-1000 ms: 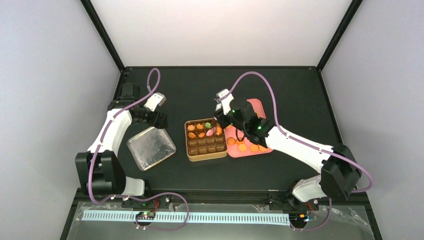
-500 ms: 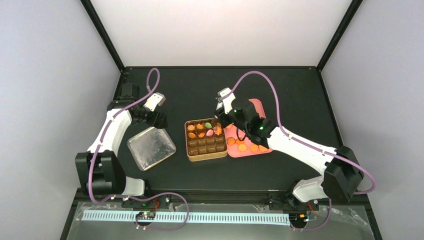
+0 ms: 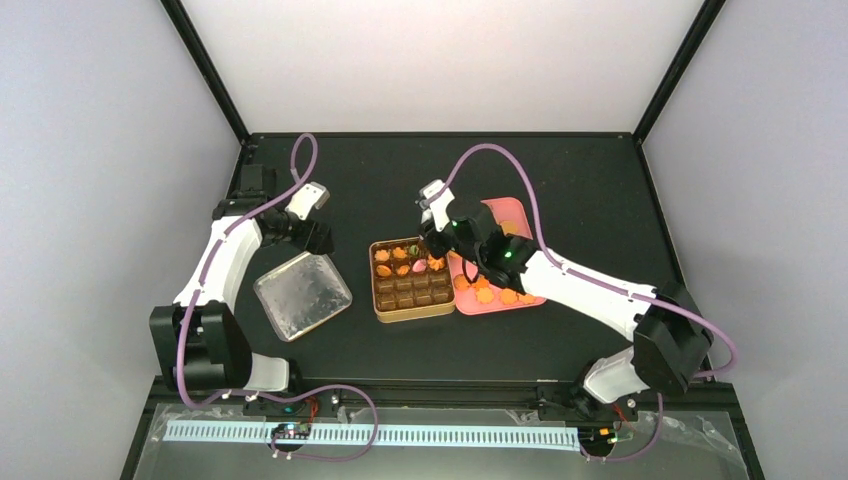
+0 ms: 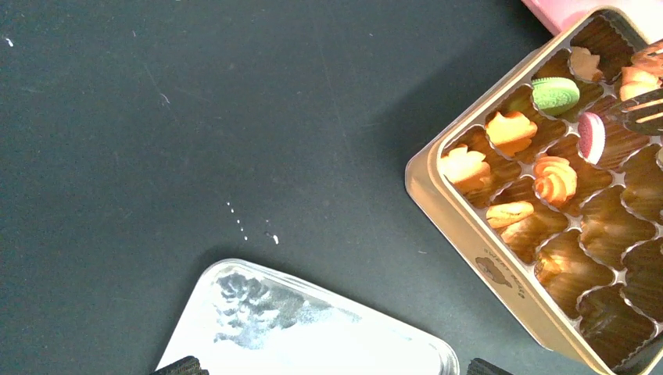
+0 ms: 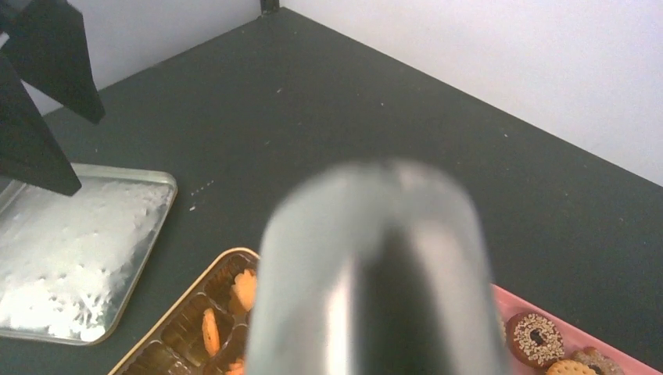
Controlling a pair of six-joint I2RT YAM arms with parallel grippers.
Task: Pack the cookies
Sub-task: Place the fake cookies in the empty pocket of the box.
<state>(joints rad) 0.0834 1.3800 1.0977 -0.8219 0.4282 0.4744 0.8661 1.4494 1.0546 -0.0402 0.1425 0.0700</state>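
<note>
The cookies lie in two places. Several orange ones [image 3: 485, 293] sit on the pink tray [image 3: 518, 211]. Others fill the far rows of the brown tin [image 3: 412, 316], among them orange ones [image 4: 510, 127] and a green one [image 4: 555, 92]. My right gripper [image 3: 438, 232] is shut on the metal tongs [image 5: 375, 273], which blur across the right wrist view. The tong tips [image 4: 645, 112] are around an orange cookie [image 4: 592, 137] in a tin compartment. My left gripper [image 4: 332, 369] is open and empty, above the silver lid [image 4: 313, 332].
The silver lid [image 3: 302, 295] lies flat left of the tin. Dark sprinkled cookies [image 5: 535, 337] sit at the tray's far end. The tin's near rows hold empty brown cups [image 4: 602, 226]. The left arm's fingers [image 5: 39, 94] show at the right wrist view's top left.
My right arm has moved left and further over the tin's far rows with the tongs. The left arm has barely moved.
</note>
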